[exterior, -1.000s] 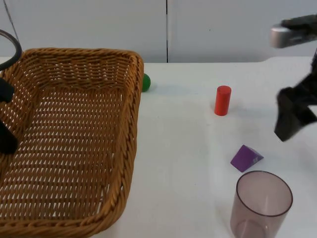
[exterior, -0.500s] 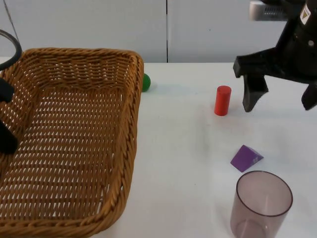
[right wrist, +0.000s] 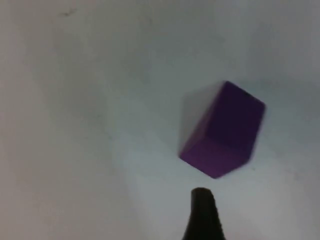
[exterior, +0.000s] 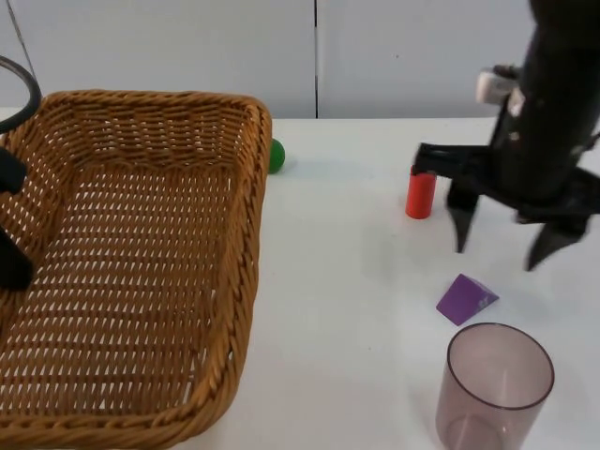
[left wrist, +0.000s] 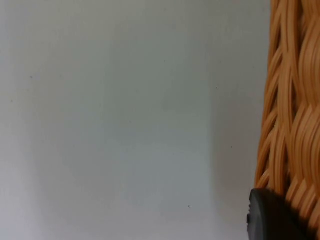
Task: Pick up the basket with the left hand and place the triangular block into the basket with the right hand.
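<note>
Wicker basket [exterior: 131,272] on the white surface [exterior: 347,309], used here as the landmark. The left claw [exterior: 11,258] sits at the basket's outer long side, at the wall farthest from the blocks; whether its fingers are apart or closed on the rim cannot be told. In the left wrist view a dark fingertip [left wrist: 270,217] lies against the woven rim [left wrist: 292,115].

The purple triangular block [exterior: 466,299] lies on the surface well apart from the basket, on the side of the basket's inner long wall, touching nothing. The right claw [exterior: 503,251] hangs above the surface between the block and the red cylinder [exterior: 421,193], its two fingers spread apart, tips pointing down, and holding nothing. In the right wrist view one fingertip [right wrist: 202,212] stands just short of the block [right wrist: 222,130].

A translucent cup [exterior: 493,386] stands upright just beside the block, on the block's side away from the red cylinder. A green ball [exterior: 276,156] rests against the basket's far corner.
</note>
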You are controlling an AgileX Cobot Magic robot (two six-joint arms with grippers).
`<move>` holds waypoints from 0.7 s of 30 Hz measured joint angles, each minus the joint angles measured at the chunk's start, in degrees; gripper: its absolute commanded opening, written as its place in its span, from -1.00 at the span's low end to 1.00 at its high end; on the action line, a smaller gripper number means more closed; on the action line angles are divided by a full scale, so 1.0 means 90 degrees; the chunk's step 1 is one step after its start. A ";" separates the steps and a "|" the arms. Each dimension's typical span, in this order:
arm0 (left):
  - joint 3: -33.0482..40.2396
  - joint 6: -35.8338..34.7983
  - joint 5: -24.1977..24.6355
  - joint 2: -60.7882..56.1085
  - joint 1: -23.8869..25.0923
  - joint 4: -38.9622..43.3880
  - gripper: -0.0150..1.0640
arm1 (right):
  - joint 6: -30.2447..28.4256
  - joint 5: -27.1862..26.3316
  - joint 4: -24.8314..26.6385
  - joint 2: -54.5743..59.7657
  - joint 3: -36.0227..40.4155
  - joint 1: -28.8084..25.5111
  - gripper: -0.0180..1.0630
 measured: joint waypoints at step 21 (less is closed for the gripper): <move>0.0000 0.0000 -0.0150 0.0000 0.0000 0.0000 -0.97 | 0.1592 0.0492 0.0003 0.0548 -0.0535 0.0058 0.50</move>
